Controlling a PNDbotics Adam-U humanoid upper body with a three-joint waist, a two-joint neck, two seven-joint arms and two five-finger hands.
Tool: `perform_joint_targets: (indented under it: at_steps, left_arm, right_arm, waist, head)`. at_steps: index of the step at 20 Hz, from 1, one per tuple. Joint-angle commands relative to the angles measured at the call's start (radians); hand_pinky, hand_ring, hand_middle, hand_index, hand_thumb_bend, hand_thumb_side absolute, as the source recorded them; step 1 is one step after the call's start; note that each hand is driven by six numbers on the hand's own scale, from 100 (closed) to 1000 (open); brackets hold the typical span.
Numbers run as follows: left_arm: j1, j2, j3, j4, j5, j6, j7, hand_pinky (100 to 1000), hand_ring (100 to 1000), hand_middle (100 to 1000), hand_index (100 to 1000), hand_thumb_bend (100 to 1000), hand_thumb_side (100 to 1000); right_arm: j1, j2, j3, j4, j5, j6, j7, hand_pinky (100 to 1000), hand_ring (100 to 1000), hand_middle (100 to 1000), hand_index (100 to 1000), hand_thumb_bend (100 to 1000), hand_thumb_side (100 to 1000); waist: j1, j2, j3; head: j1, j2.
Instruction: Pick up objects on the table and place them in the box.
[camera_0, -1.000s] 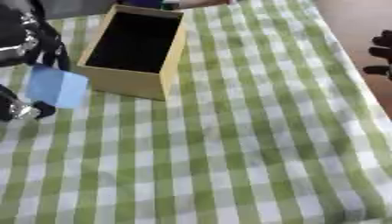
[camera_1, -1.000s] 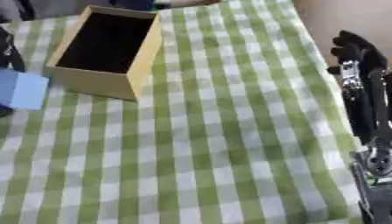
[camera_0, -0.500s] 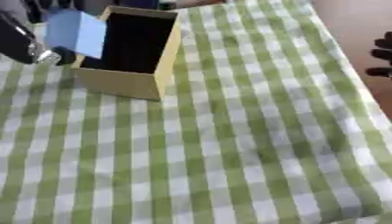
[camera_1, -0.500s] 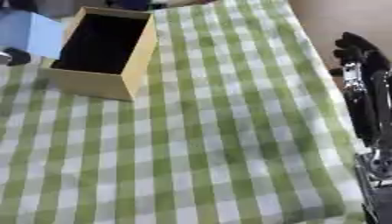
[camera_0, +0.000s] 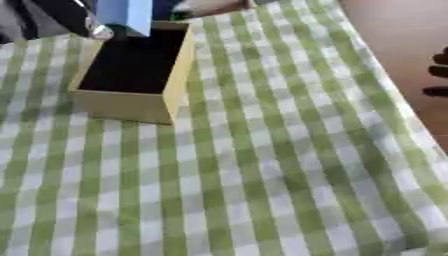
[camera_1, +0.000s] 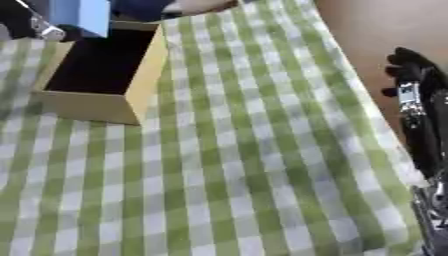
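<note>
A tan cardboard box (camera_0: 131, 85) with a dark inside is sitting open-topped on my surface (camera_0: 262, 175), toward the far left, turned slightly askew. I am holding a light-blue block (camera_0: 125, 15) in my left hand (camera_0: 92, 27), upright above the box's far edge, its lower edge hanging just over the opening.

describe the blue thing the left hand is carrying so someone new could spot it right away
Start from the green and white checked tablecloth and find the open tan box with a dark inside at upper left. Above the box's far edge hangs a light blue block, held by the left hand. It is the only blue item over the cloth.
</note>
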Motion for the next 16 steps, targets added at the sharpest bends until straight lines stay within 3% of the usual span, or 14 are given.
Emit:
perform_joint_targets:
  at_steps: [1,6,13,16]
  left_arm:
    - [-0.039,-0.024,0.026,0.107,-0.088,-0.027,0.036,436,458,455,507,184,100]
    - [-0.048,-0.066,0.044,0.234,-0.184,-0.053,0.081,441,462,459,515,196,100]
    - [-0.033,-0.083,0.057,0.295,-0.233,-0.067,0.117,452,466,463,518,206,100]
    - [-0.026,-0.092,0.062,0.31,-0.212,-0.082,0.141,553,518,521,576,247,100]
  right_arm:
    - [-0.012,-0.014,0.003,-0.02,-0.007,-0.002,0.007,676,818,797,895,100,1000]
    - [-0.018,-0.009,0.004,-0.02,-0.011,-0.005,0.009,676,818,797,896,100,1000]
    - [-0.02,-0.004,0.004,-0.02,-0.011,-0.005,0.008,676,819,797,896,100,1000]
    - [-0.02,-0.001,0.004,-0.02,-0.012,-0.004,0.009,676,819,797,896,100,1000]
  waist:
    - [-0.005,-0.014,-0.004]
    - [-0.006,-0.002,-0.013]
    - [-0.01,0.008,-0.015]
    - [-0.012,0.01,-0.018]
  head:
    - [0.01,-0.011]
    - [0.025,-0.011]
    - [0.042,-0.012]
    - [0.051,-0.017]
